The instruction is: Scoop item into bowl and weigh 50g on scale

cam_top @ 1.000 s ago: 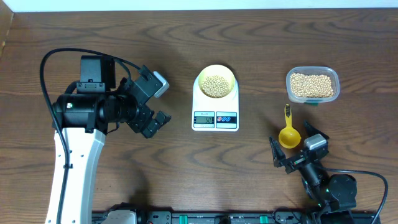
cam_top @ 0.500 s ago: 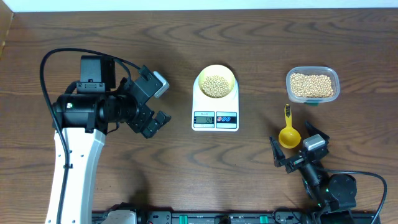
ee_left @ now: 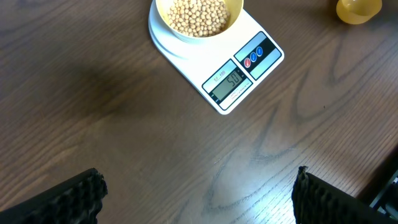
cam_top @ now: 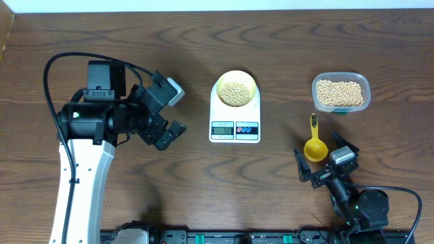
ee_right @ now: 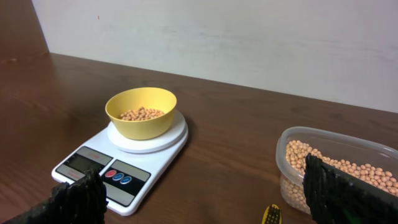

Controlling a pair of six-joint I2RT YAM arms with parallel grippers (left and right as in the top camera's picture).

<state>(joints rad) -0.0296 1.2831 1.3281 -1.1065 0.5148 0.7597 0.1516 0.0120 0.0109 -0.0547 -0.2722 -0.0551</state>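
Observation:
The pale-yellow bowl (cam_top: 235,83) stands on the white scale (cam_top: 234,132) at the table's middle and holds beige beans (cam_top: 234,93). The scale's display (ee_left: 226,82) reads 50. The bowl (ee_right: 140,124), its beans (ee_right: 141,114) and the scale (ee_right: 158,155) also show in the right wrist view. More beans (cam_top: 339,92) fill the clear tub (cam_top: 341,78) at the right. My left gripper (cam_top: 170,119) is open and empty, left of the scale. My right gripper (cam_top: 324,165) is open and empty near the front edge, just below the yellow scoop (cam_top: 315,145).
The yellow scoop lies on the table between the tub and my right gripper, its handle pointing towards the tub. Its handle tip (ee_right: 271,215) shows in the right wrist view, beside the tub (ee_right: 336,146). A pale wall (ee_right: 249,37) rises behind the table.

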